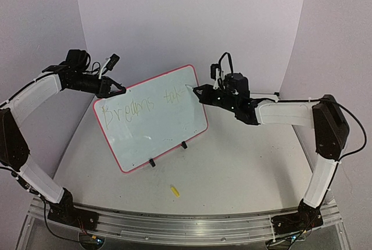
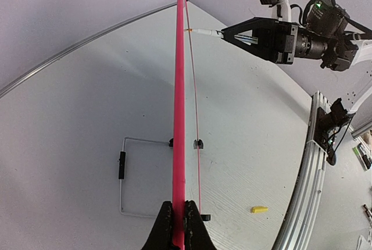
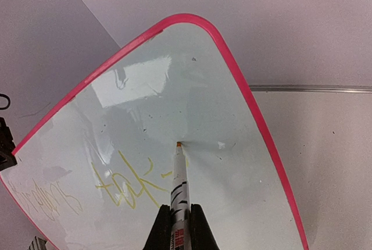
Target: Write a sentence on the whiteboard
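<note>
The large glossy white whiteboard with rounded corners and a thin pink-red border (image 1: 152, 125) stands tilted on the pale table (image 1: 244, 168), on two small black clip feet (image 1: 152, 162). The left gripper (image 2: 179, 222) has its jaws pressed together on the upper left edge of the board, so in the left wrist view the pink border runs straight away from between them. The right gripper (image 3: 176, 227) is clamped on a white marker pen with black print (image 3: 179, 183). The pen points forward out of the jaws, and its orange-yellow tip touches the white surface near the upper right corner of the board. Just to the left of this tip, and further away from the right jaws toward the left jaws, there is yellow handwriting (image 1: 125, 110): the first word looks like "Breams", the second begins "tak". A small yellow cap (image 1: 174, 190) lies on the table in front of the board, well apart from both grippers.
</note>
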{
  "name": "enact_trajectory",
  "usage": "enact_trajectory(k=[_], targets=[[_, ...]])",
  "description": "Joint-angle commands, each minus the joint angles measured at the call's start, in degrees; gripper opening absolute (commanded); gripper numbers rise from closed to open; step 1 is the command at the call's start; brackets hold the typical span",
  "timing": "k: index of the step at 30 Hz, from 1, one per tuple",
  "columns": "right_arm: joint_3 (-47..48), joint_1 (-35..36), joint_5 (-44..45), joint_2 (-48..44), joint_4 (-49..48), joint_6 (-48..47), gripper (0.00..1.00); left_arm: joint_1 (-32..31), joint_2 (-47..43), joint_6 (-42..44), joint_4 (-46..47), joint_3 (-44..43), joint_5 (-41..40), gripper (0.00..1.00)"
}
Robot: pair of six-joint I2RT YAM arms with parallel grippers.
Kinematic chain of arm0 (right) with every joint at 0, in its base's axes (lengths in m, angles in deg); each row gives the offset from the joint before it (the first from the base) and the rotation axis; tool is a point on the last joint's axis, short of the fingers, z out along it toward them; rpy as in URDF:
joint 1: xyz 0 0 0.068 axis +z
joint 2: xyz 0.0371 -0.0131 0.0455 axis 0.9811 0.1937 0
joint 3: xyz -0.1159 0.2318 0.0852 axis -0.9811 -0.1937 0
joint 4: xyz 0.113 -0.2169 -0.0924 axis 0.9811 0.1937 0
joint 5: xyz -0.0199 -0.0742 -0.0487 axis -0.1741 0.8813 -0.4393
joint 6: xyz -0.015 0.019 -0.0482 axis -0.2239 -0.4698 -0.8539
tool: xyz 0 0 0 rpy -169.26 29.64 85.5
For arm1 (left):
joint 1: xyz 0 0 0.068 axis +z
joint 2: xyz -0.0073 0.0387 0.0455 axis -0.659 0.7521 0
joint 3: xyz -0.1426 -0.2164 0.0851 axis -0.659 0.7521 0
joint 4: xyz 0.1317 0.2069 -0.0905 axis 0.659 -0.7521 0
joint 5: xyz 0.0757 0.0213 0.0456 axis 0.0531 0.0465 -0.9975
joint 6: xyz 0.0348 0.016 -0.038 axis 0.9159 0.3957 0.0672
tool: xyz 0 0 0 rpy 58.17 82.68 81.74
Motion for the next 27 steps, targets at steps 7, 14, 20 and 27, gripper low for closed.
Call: enact_trajectory(k=[7, 14, 20, 27], targets=[[3.06, -0.24, -3.47, 2.69, -2.31, 0.85, 0.00, -1.63, 1.34, 2.46, -2.84, 1.51, 1.99, 0.00], [0.79, -0.27, -5.47, 2.08, -1.98, 0.89, 0.00, -1.64, 1.43, 2.53, -2.81, 1.45, 1.98, 0.00], [-1.34, -0.27, -6.40, 1.38, -1.56, 0.89, 0.00, -1.62, 1.48, 2.43, -2.82, 1.44, 1.99, 0.00], [-2.94, -0.29, -6.74, 1.19, -1.31, 1.36, 0.00, -1.73, 1.48, 2.46, -2.88, 1.45, 1.98, 0.00]])
